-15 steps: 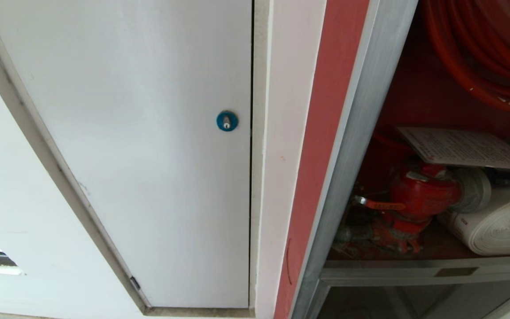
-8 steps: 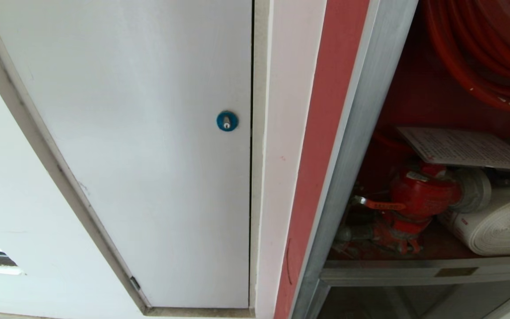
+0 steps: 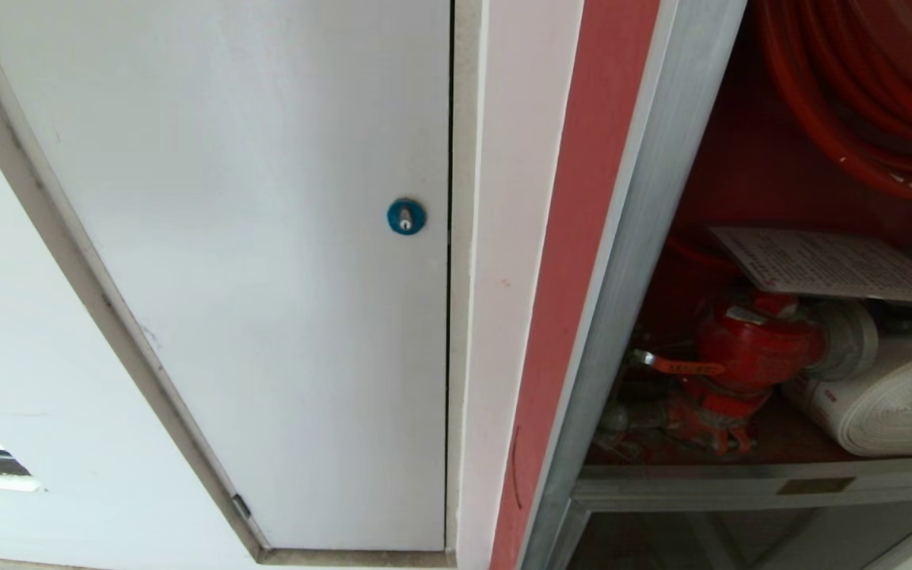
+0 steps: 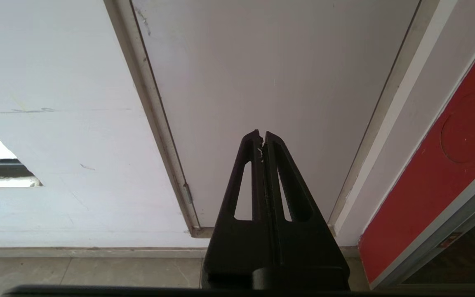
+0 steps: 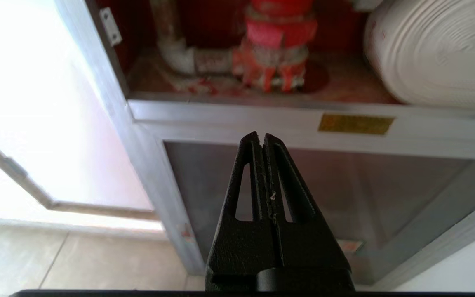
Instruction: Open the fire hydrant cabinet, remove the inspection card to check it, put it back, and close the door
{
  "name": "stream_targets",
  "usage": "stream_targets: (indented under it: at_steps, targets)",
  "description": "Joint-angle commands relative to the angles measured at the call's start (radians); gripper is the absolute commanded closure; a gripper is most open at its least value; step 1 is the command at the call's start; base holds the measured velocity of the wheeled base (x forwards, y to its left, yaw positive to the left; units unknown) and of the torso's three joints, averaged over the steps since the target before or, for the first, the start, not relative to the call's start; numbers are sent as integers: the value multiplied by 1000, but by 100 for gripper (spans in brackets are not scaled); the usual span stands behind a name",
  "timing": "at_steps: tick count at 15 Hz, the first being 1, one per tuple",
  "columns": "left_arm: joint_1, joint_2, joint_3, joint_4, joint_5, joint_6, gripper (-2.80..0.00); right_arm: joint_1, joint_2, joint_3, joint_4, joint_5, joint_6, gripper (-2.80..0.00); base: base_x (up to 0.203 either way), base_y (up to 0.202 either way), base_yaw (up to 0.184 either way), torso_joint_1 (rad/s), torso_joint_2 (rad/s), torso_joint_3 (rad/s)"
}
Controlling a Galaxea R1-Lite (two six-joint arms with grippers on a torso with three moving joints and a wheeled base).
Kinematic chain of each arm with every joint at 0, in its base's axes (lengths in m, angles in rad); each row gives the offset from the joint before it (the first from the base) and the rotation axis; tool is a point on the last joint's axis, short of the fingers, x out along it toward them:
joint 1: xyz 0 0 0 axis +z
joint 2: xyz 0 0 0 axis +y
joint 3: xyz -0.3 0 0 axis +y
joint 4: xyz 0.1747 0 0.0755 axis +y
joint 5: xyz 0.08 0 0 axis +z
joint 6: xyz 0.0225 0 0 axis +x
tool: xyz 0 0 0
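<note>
Silver-framed, red-lined fire hydrant cabinet point(image 3: 630, 261) standing open at the right of the head view, hose reel point(image 3: 860, 95) coiled up top, red valve point(image 3: 749, 348) and white flat hose roll point(image 3: 891, 396) side by side on the shelf point(image 3: 749, 483). Inspection card point(image 3: 828, 265) lying tilted on top of the valve and the roll, printed face up, under the reel. No pincer anywhere in the head view. Right pincer point(image 5: 261, 138) closed tight, empty, pointing at the lower glass panel point(image 5: 344, 185) just under the shelf edge, below the valve point(image 5: 278, 37) and roll point(image 5: 435, 53); card out of its view, so well above the fingertips. Left pincer point(image 4: 261, 136) likewise pressed together, holding nothing, aimed at the plain white panel point(image 4: 262, 74) beside the cabinet's red edge point(image 4: 447, 165), away from the card. Blue round lock point(image 3: 406, 216) on that white panel
</note>
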Motion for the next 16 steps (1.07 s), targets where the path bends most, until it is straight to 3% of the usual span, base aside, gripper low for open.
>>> stream_targets:
  at_steps: [1, 3, 6, 9, 16]
  targets:
    - [0, 1, 2, -1, 0, 0, 0, 1, -42, 22, -55, -32, -2, 0, 0, 0, 0, 0, 0, 0]
    - [0, 1, 0, 0, 0, 0, 0, 1, -42, 65, -105, -61, -23, 0, 0, 0, 0, 0, 0, 0]
    - [0, 1, 0, -1, 0, 0, 0, 1, -42, 69, -61, -92, -21, 0, 0, 0, 0, 0, 0, 0]
    - [0, 1, 0, 0, 0, 0, 0, 1, -42, 69, -62, -103, 24, 0, 0, 0, 0, 0, 0, 0]
    - [0, 1, 2, -1, 0, 0, 0, 1, -42, 69, -62, -103, 27, 0, 0, 0, 0, 0, 0, 0]
